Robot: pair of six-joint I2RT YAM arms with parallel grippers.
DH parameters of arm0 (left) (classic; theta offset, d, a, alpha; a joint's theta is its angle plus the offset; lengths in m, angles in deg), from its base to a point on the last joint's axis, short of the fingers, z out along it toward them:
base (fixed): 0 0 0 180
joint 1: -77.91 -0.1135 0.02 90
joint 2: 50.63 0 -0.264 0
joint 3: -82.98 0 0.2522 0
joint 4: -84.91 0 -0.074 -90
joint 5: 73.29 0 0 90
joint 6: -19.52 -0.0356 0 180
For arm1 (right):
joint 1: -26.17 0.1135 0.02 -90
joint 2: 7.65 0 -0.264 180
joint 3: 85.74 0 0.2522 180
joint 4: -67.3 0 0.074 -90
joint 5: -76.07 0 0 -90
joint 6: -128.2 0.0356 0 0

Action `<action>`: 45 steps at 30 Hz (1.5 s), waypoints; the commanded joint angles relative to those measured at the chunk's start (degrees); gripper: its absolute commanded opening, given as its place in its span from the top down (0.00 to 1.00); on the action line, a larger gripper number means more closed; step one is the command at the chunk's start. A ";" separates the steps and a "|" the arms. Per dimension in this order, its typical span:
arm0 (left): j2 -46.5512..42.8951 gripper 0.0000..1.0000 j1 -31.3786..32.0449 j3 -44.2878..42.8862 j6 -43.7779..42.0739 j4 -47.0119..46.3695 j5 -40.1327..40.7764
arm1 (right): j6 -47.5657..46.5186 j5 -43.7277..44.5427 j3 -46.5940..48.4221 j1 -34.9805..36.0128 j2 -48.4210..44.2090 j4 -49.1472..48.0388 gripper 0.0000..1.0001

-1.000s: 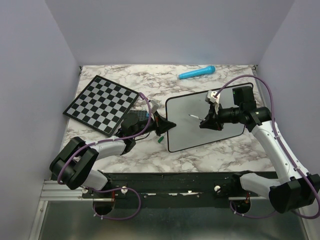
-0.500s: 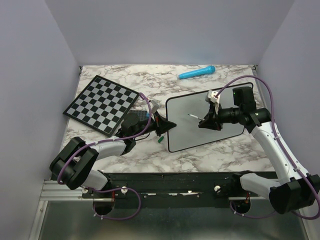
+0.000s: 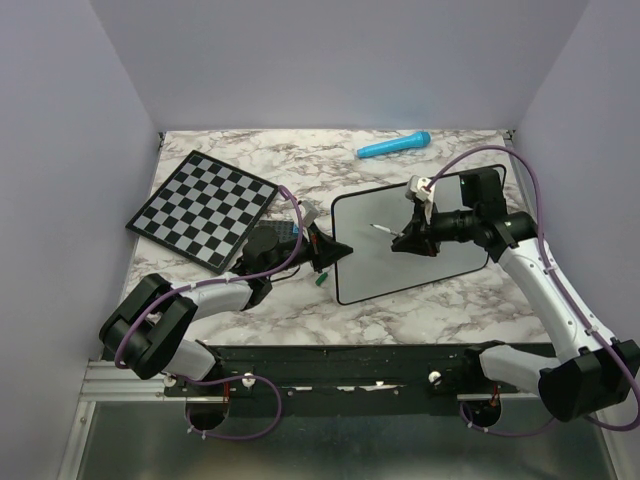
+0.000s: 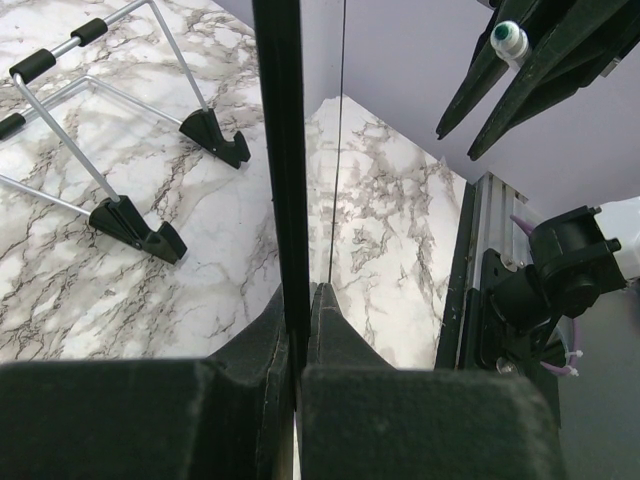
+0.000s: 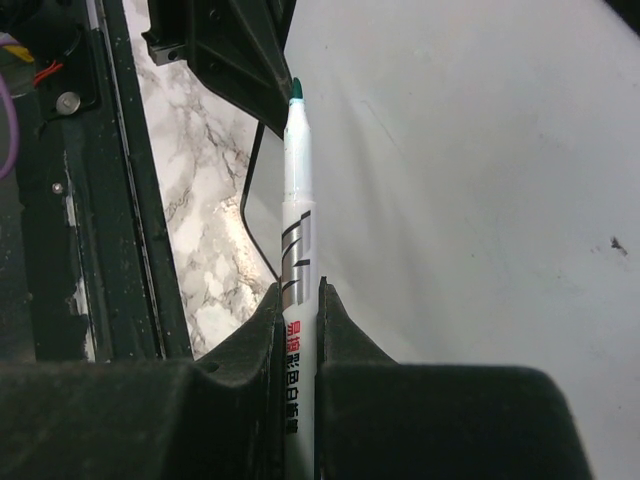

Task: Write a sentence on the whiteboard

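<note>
The top camera looks down from high behind the near edge over the whole table (image 3: pixel 400 312). Each wrist camera sits close behind its jaws; all three share the whiteboard (image 3: pixel 372 268).

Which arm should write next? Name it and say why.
Right. The right hand grips the white green-tipped marker, its tip pointed toward the large white black-framed whiteboard. The left hand is clamped on the whiteboard's edge, likely steadying it.

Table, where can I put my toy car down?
Bare marble lies between the chessboard and the blue object, and along the near strip between the whiteboard and the black rail. It's crowded where the left tool grips the whiteboard's edge and the right tool holds a marker.
</note>
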 commanded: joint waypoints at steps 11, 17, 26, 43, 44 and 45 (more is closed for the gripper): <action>0.22 1.00 0.54 0.52 -4.93 2.21 4.91 | 0.80 2.72 3.92 2.95 1.92 -0.93 1.00; 0.57 1.00 0.54 0.69 -5.19 2.03 4.91 | 2.56 3.86 4.53 3.30 2.62 -1.99 0.99; 0.66 1.00 0.71 0.52 -5.19 2.03 4.73 | 4.76 5.27 5.50 4.18 4.38 -3.22 1.00; 1.01 1.00 0.98 -0.01 -5.63 2.03 4.47 | 8.54 10.46 8.23 7.61 9.21 -4.89 0.99; 1.01 1.00 0.98 -0.01 -5.72 2.12 4.47 | 8.54 10.63 8.23 7.61 9.13 -4.89 0.99; 0.92 1.00 0.98 -0.01 -5.72 2.12 4.47 | 8.63 10.98 8.14 7.61 9.21 -4.97 1.00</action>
